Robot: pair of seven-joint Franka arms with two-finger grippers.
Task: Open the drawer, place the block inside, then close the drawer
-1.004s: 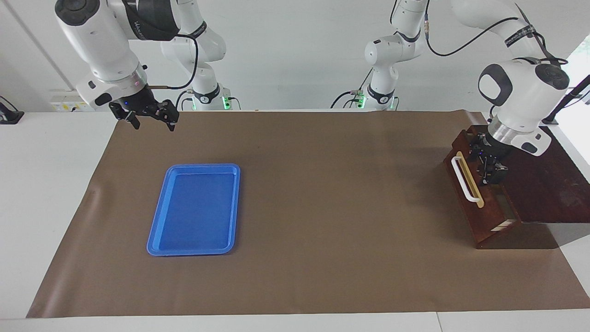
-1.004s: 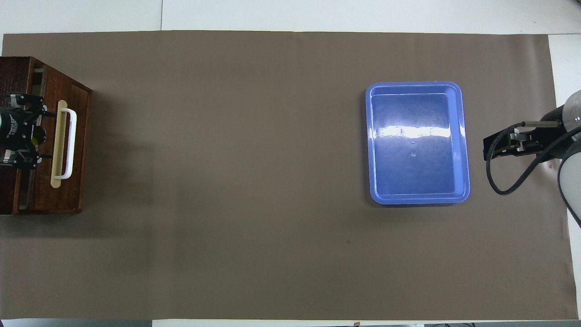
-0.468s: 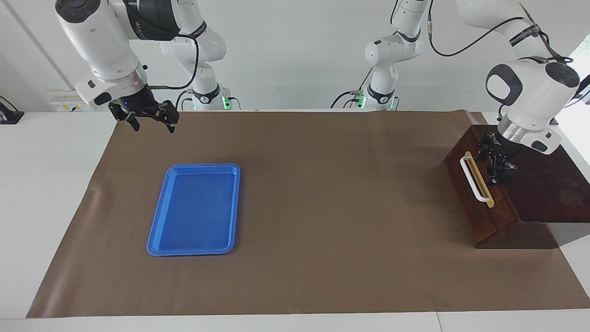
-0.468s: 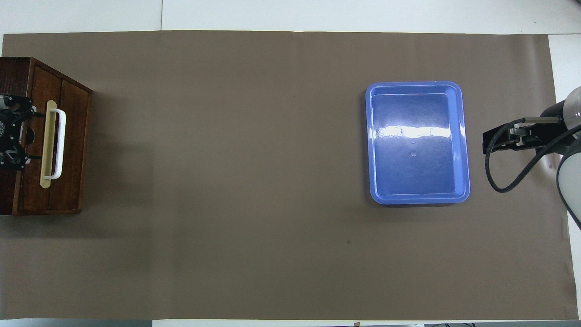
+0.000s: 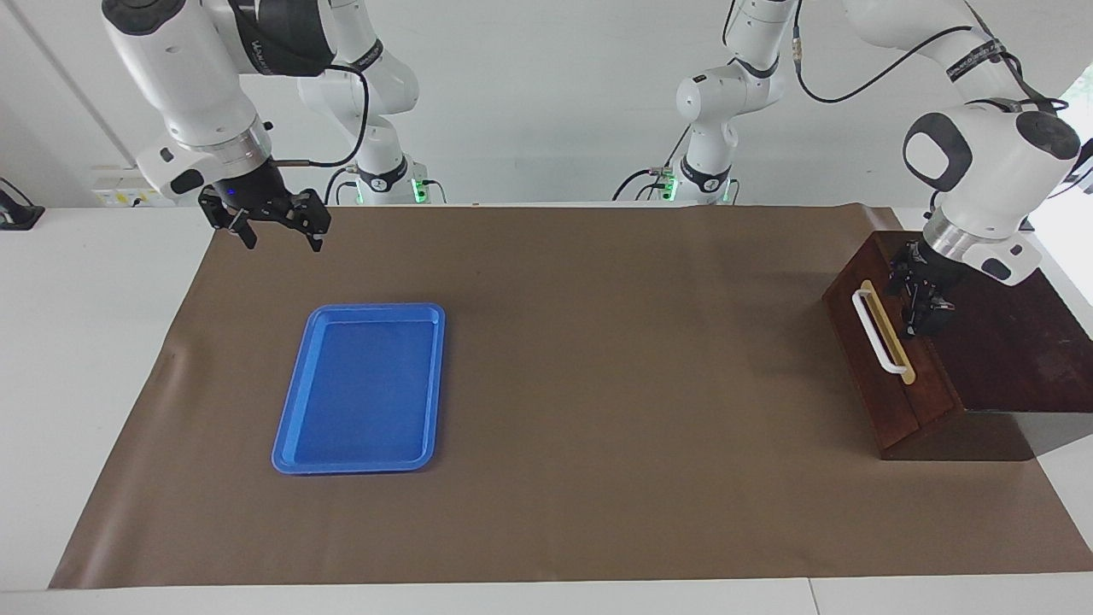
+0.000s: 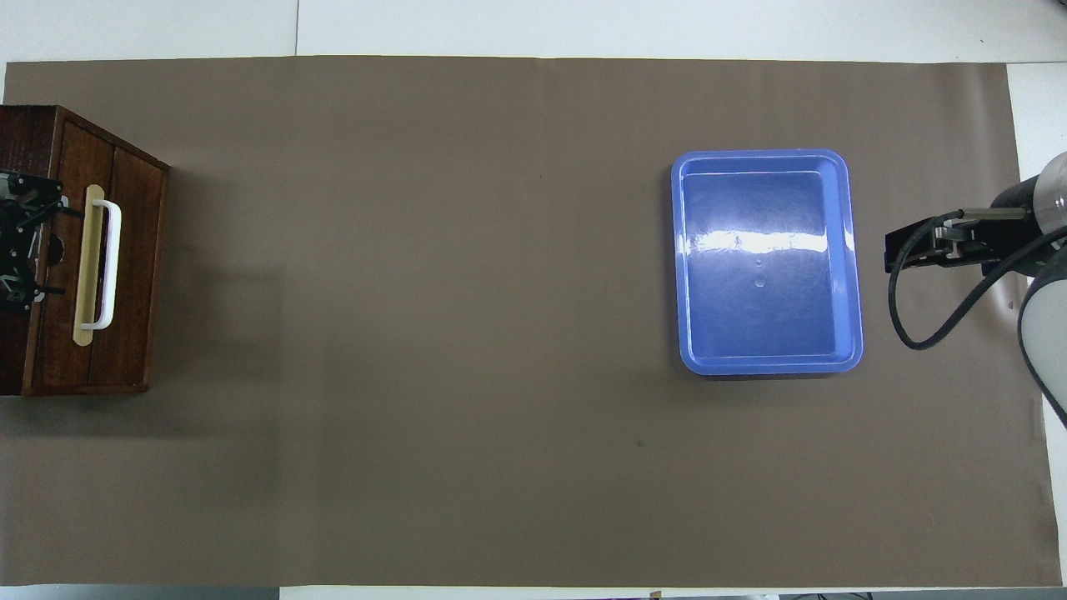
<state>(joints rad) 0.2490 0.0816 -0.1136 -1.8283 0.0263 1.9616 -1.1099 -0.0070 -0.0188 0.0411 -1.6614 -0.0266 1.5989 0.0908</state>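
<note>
The drawer [image 5: 888,389] is shut flush in the dark wooden box [image 5: 1016,342] at the left arm's end of the table; its white bar handle [image 5: 875,331] lies on a pale yellow strip. In the overhead view the drawer [image 6: 133,267] and its handle [image 6: 104,258] show too. My left gripper [image 5: 926,316] hangs over the box top just beside the handle strip, also seen in the overhead view [image 6: 21,242]. My right gripper [image 5: 277,232] is open and empty in the air at the right arm's end, and shows in the overhead view [image 6: 896,250]. The yellow block is hidden.
A blue plastic tray [image 5: 359,309] lies empty on the brown mat toward the right arm's end, also in the overhead view [image 6: 758,155]. The brown mat [image 5: 598,384] covers the table between tray and box.
One second ago the drawer stood open with my left gripper beside its handle. It has slid shut, and the left gripper now sits over the box top. The right arm has barely shifted.
</note>
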